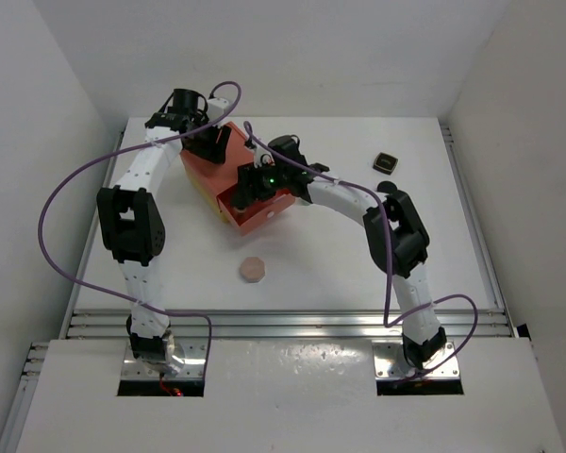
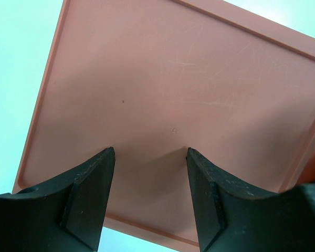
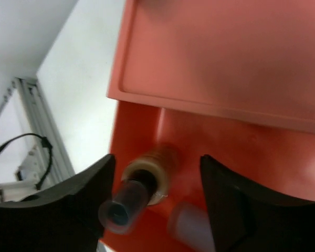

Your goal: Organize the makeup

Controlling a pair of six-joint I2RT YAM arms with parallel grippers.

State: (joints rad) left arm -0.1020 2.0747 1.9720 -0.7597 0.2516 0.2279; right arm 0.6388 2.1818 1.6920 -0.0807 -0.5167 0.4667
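Tan dark-capped bottle [image 3: 143, 182] in drawer [image 3: 241, 142], framed by the spread, released right claw [image 3: 156, 160], left claw [image 2: 149, 153] released over box top [image 2: 173, 79]

left gripper [image 2: 149, 155]: reached far forward, jaws parted | right gripper [image 3: 157, 160]: swung inward leftward, jaws parted

Lab: white enclosure [image 1: 264, 57], alu rails [image 1: 283, 322]

Table [image 1: 340, 274]: box [image 1: 203, 175], peach compact [image 1: 254, 269] (black compact [image 1: 387, 162])
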